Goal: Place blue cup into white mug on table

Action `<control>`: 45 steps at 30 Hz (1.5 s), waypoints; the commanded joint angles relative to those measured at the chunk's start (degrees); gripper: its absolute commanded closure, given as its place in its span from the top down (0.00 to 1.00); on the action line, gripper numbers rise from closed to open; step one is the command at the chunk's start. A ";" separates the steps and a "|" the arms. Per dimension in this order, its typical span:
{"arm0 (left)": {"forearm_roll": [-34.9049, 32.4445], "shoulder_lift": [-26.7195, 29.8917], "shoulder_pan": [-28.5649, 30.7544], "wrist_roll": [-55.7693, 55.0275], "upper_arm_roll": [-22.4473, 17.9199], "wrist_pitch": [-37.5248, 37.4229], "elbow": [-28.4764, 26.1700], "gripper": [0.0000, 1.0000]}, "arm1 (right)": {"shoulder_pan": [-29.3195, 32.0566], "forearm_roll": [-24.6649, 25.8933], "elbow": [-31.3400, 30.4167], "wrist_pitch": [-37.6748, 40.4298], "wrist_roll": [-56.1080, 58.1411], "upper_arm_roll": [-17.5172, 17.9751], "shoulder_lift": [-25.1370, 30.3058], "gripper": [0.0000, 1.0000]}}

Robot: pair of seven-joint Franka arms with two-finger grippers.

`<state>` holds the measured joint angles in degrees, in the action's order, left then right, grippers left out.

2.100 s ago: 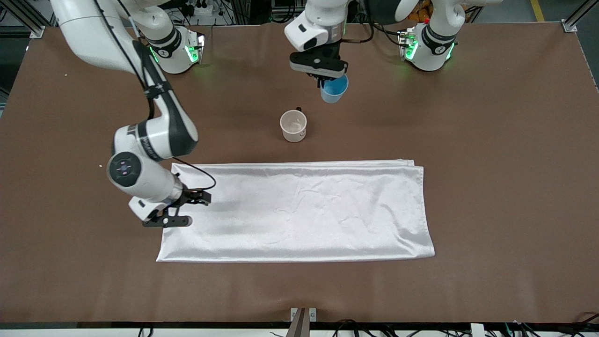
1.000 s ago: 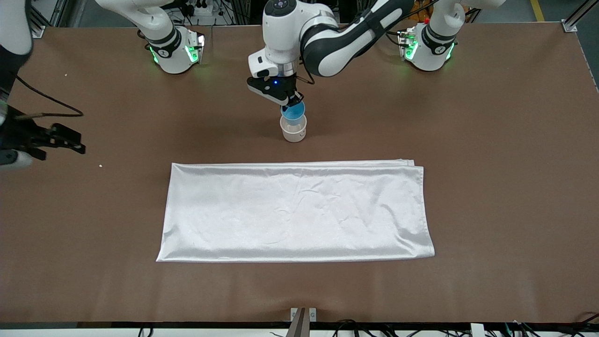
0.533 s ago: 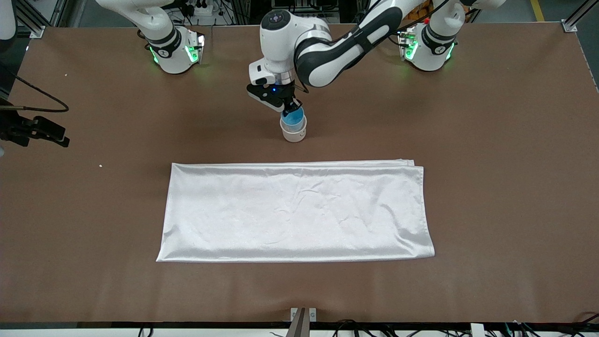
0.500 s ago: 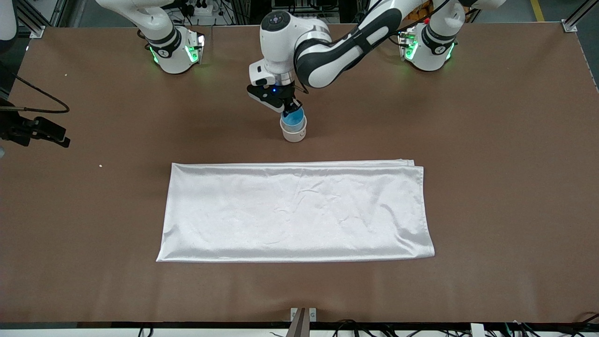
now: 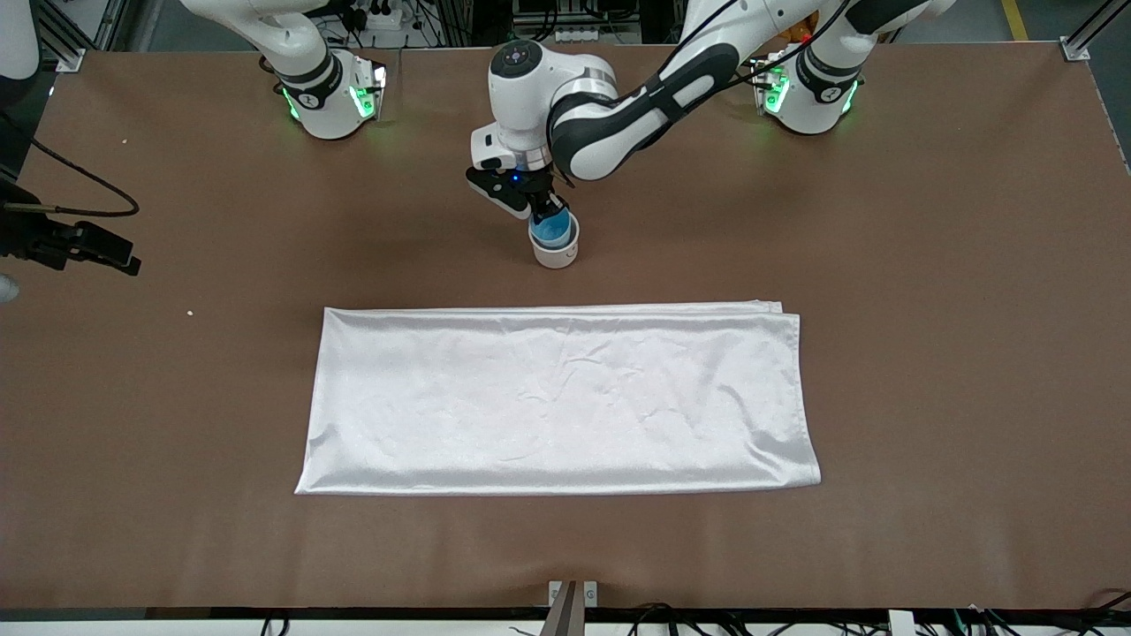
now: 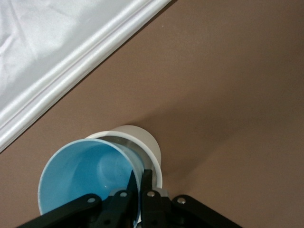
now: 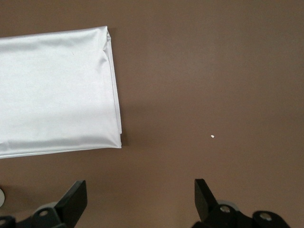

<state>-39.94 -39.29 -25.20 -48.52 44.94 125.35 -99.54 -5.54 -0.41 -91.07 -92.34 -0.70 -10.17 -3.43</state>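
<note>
right gripper (image 5: pixel 110 256) is held in the air over the table's (image 5: pixel 928 353) edge at the right arm's end, its fingers (image 7: pixel 73 199) spread wide with nothing between them, and that arm waits. a small pale crumb (image 5: pixel 189 312) is seen on the brown surface near it, and in the right wrist view the crumb (image 7: pixel 213 137) lies apart from the folded corner of the white cloth (image 7: pixel 57 90). white cloth (image 5: pixel 557 397) is spread flat across the middle of the table, nearer to the front camera than the mug.

white mug (image 5: pixel 557 250) is stood upright between the cloth and the edge where the bases are mounted, about midway between the two ends. blue cup (image 5: pixel 551 230) is only partly inside it, a good part of its wall showing above the mug's rim. left gripper (image 5: pixel 545 210) is lowered right over the mug, its fingers narrowed onto the cup's wall, one fingertip (image 6: pixel 130 183) inside the blue cup (image 6: pixel 88 175) and the other outside it, within the white mug (image 6: pixel 142 142).
</note>
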 commanded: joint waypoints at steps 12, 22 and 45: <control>-1.90 -0.09 -0.11 -0.53 -1.08 0.86 1.28 1.00 | -0.26 -2.32 -0.69 -0.65 -0.36 0.68 1.41 1.00; 0.99 4.91 1.65 -1.40 -0.82 0.25 0.84 1.00 | -0.34 -2.49 -0.34 -0.74 1.05 0.68 1.32 1.00; 26.65 24.77 4.81 8.15 -9.68 -10.64 1.28 1.00 | -0.61 -2.67 -0.25 -0.48 1.23 0.59 1.23 1.00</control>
<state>-20.29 -20.72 -20.53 -47.09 40.19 116.43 -97.27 -5.96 -2.29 -90.95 -93.11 -0.21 -9.48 -3.20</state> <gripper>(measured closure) 0.000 0.000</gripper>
